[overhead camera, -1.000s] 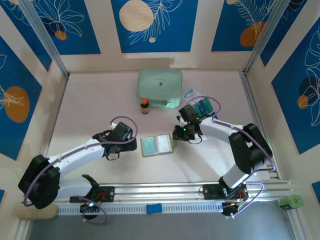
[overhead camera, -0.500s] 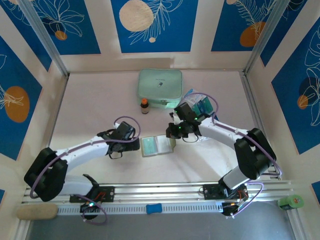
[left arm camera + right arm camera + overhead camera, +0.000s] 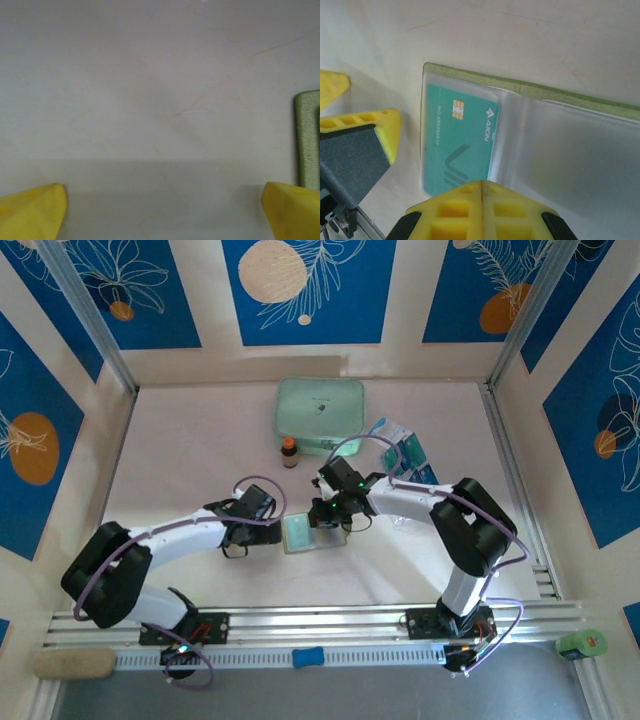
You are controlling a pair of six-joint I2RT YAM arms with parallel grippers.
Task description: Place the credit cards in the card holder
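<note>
The olive-green card holder (image 3: 325, 536) lies open on the table between the two arms, its olive rim (image 3: 530, 90) showing around clear pockets. One teal credit card (image 3: 457, 137) sits inside the left pocket. More blue and teal credit cards (image 3: 408, 451) lie at the back right. My right gripper (image 3: 482, 187) is shut with nothing between its fingers, and its tips rest at the pocketed card's near edge. In the top view the right gripper (image 3: 327, 514) hangs over the holder. My left gripper (image 3: 160, 215) stands open low over bare table, just left of the holder's edge (image 3: 307, 140).
A mint-green zip case (image 3: 320, 415) stands at the back, with a small brown bottle (image 3: 289, 452) in front of it. A clear packet (image 3: 382, 429) lies by the loose cards. Metal rails (image 3: 330, 623) run along the near edge. Walls enclose the table.
My right gripper has swung left from the holder's right edge to above its middle, and its jaws have closed. My left gripper has slid right, closer to the holder's left edge.
</note>
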